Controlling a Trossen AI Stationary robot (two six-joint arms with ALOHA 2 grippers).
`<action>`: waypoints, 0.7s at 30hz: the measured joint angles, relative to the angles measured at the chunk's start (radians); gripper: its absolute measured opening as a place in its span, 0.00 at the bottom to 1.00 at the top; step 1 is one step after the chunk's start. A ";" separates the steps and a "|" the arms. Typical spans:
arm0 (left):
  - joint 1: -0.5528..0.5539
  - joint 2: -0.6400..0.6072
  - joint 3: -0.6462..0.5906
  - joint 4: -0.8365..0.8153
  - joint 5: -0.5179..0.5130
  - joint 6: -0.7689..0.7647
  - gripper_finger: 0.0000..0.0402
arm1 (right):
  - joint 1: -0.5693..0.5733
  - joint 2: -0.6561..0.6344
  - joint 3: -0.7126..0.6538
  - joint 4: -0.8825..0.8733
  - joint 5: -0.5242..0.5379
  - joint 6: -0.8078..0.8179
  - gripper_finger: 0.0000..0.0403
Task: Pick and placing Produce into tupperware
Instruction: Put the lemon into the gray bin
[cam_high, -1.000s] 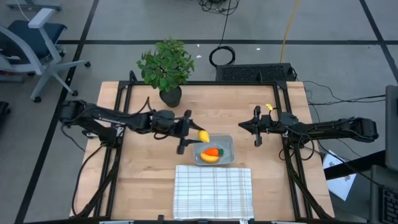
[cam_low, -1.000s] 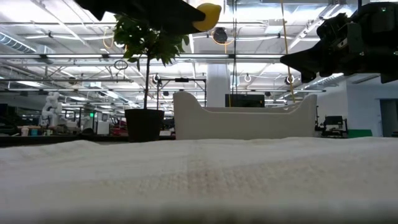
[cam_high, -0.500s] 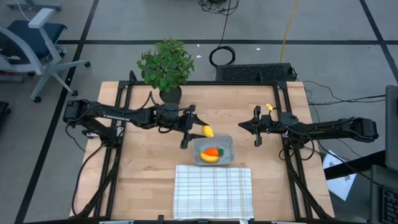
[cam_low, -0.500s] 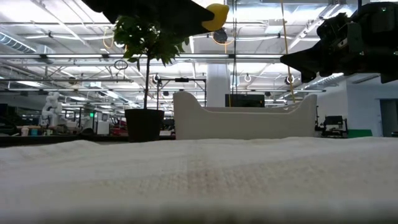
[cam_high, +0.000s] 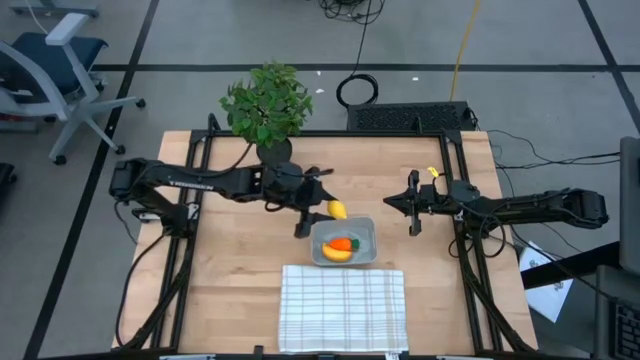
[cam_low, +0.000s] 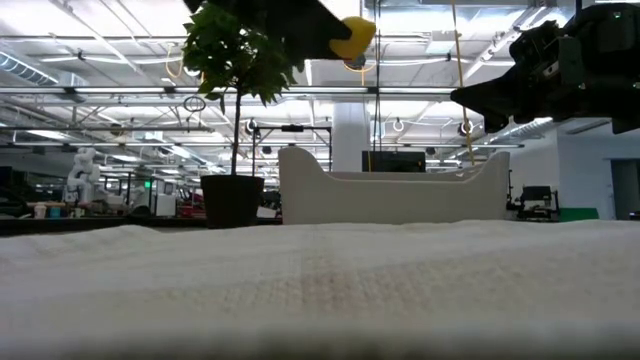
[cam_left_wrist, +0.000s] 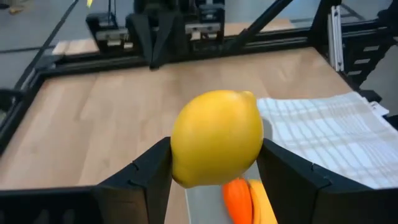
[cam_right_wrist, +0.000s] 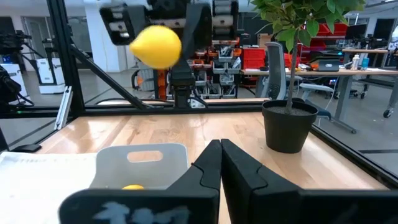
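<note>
My left gripper squeezes the yellow lemon in the air, by the tupperware's back left corner. I think the carrot and banana lie inside. My right gripper waits nearby, fingers pressed together.

Robotics lab — large open hall. Wooden bench in black metal frame, grey floor marked with dark tape lines, cables trailing behind. Office chair at side. Beyond bench: ceiling trusses with strip lights, red storage bins, desks with monitors.
</note>
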 joint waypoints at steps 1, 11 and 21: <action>-0.001 0.015 0.022 -0.026 -0.001 0.009 0.52 | 0.000 0.000 0.000 0.000 0.000 0.000 0.00; -0.009 0.227 0.261 -0.322 -0.001 -0.003 0.52 | 0.000 0.001 0.000 -0.007 0.000 0.000 0.00; -0.023 0.322 0.316 -0.382 0.059 -0.005 0.52 | 0.000 0.004 0.000 -0.008 0.000 -0.001 0.00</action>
